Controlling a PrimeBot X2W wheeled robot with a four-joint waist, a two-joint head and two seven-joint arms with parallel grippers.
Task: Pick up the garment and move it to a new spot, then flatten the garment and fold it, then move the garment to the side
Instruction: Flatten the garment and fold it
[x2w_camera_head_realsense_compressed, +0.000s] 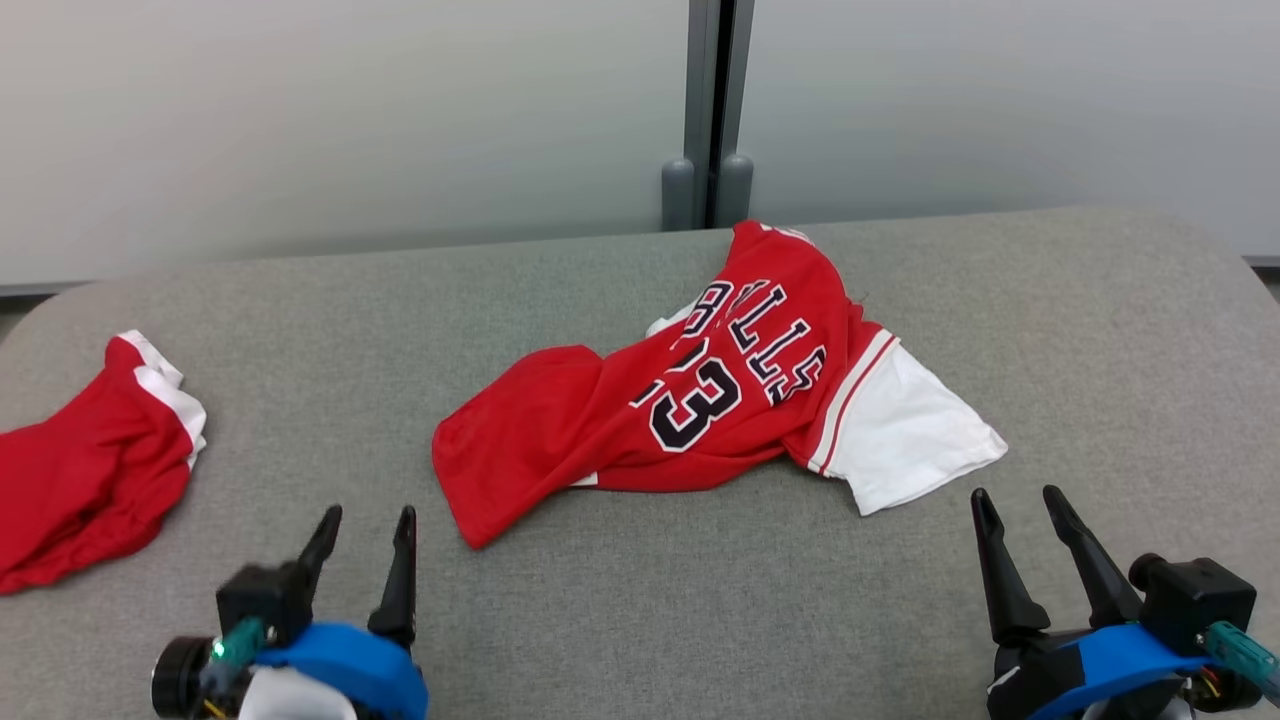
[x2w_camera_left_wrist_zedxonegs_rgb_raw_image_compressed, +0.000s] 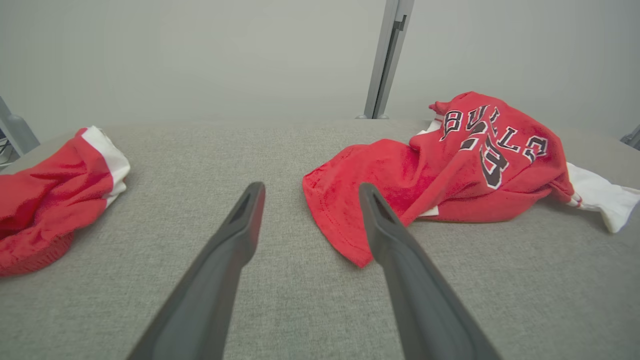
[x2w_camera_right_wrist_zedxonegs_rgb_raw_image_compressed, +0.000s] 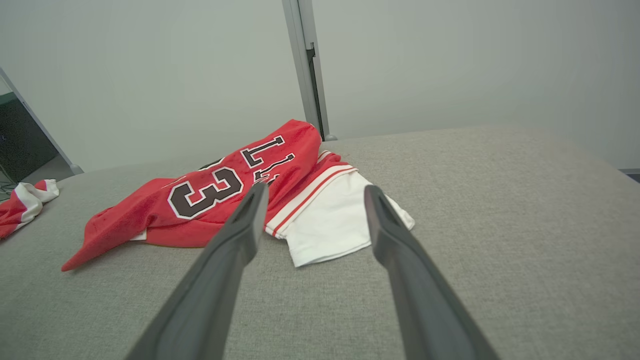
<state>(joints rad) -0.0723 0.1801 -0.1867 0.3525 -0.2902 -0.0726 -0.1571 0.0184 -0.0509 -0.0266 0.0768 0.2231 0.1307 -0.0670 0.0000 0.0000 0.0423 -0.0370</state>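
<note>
The red jersey (x2w_camera_head_realsense_compressed: 620, 430) is laid crumpled on the counter (x2w_camera_head_realsense_compressed: 1100, 300), untouched, with left fingers (x2w_camera_head_realsense_compressed: 400, 575) and right fingers (x2w_camera_head_realsense_compressed: 1003, 572) spread wide.

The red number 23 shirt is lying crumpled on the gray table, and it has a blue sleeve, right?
Not quite. The sleeve is white, not blue, as the head view shows. The rest is right: the red number 23 jersey lies crumpled on the gray table.
</note>
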